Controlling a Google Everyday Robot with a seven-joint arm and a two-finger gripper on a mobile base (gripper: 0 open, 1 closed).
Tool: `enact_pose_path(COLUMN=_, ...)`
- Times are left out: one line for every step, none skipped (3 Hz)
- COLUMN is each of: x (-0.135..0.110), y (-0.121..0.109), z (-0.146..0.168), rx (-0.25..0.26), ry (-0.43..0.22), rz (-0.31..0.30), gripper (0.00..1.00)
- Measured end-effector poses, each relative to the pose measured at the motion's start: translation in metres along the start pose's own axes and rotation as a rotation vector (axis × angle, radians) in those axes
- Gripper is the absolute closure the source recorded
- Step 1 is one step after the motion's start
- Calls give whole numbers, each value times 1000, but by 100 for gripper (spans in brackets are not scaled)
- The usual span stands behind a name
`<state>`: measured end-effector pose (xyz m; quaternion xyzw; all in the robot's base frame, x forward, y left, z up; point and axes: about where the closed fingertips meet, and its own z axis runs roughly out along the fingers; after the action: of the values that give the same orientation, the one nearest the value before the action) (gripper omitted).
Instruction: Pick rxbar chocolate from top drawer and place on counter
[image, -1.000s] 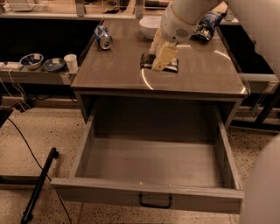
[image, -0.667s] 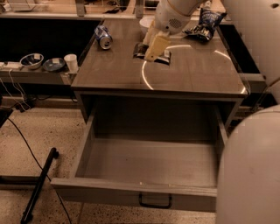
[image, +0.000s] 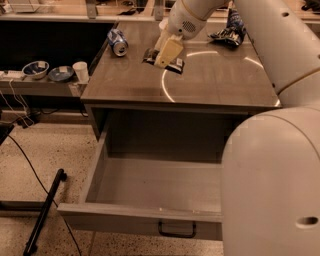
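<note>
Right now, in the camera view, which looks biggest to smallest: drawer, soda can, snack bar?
Largest: drawer, though nearest. Then can and snack bar, alike; the claw, over the counter, covers the bar's middle.

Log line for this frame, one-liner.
gripper: low over counter, on rxbar chocolate | top drawer: open, no bar inside | soda can, chip bag: on counter

Surface (image: 215, 87): can (image: 118, 41) back left; chip bag (image: 227, 31) back right; rxbar chocolate (image: 176, 65) between them, claw (image: 165, 57) over it. Top drawer (image: 140, 221) open below, in front. Side shelf (image: 37, 84) left, bearing bowls (image: 35, 68), cup (image: 80, 71).
</note>
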<state>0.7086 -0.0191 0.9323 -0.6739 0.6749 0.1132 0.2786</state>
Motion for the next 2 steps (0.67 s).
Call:
enact_pose_path(x=0, y=-8, z=16, rx=-5, ry=-11, rz=29, gripper=40)
enact_pose_path(x=10, y=-19, z=25, rx=5, ry=-23, rz=76, gripper=16)
